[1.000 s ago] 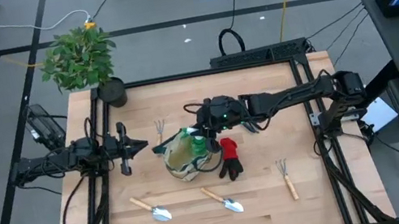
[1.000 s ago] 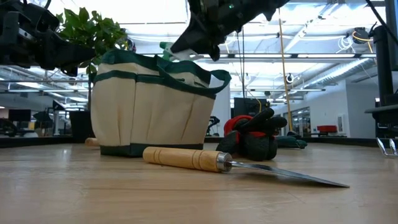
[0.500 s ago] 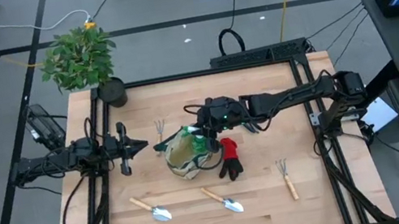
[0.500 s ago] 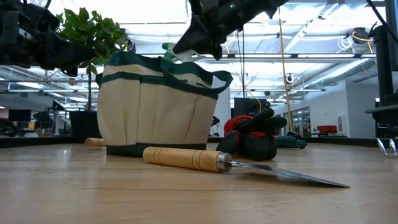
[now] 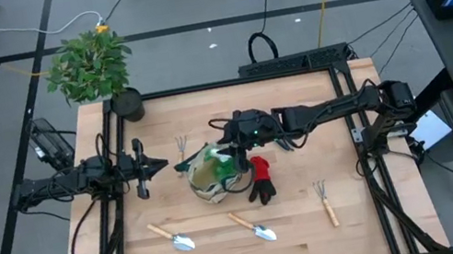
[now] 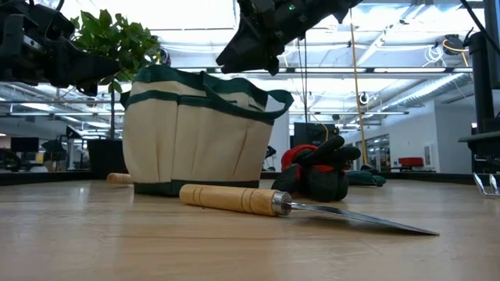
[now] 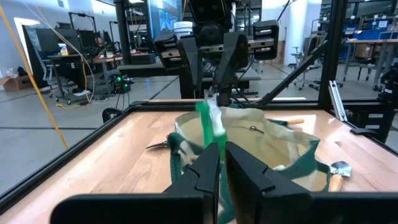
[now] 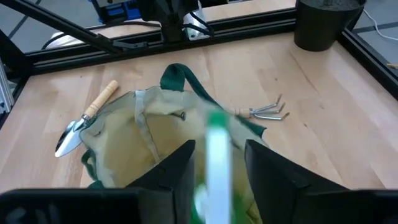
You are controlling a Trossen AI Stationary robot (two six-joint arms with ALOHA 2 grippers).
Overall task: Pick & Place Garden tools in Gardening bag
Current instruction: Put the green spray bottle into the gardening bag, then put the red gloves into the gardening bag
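Table [image 5: 300,226]: wooden, carrying trowels, rakes, gloves [image 5: 261,177].
Bag [image 5: 212,174]: sitting mid-table, mouth gaping.
Right gripper [image 5: 233,156]: hovering over bag, releasing spray bottle [image 8: 217,149].
Left gripper [image 5: 158,165]: waiting beside bag, fingers nearly closed, empty.

Both arms are dark, built of chunky jointed segments. The right arm [image 5: 327,111] shows a small green light near its wrist and looped black cable beside it. The right gripper [image 8: 216,163] has two broad, flat, matte-black fingers [image 8: 173,171].
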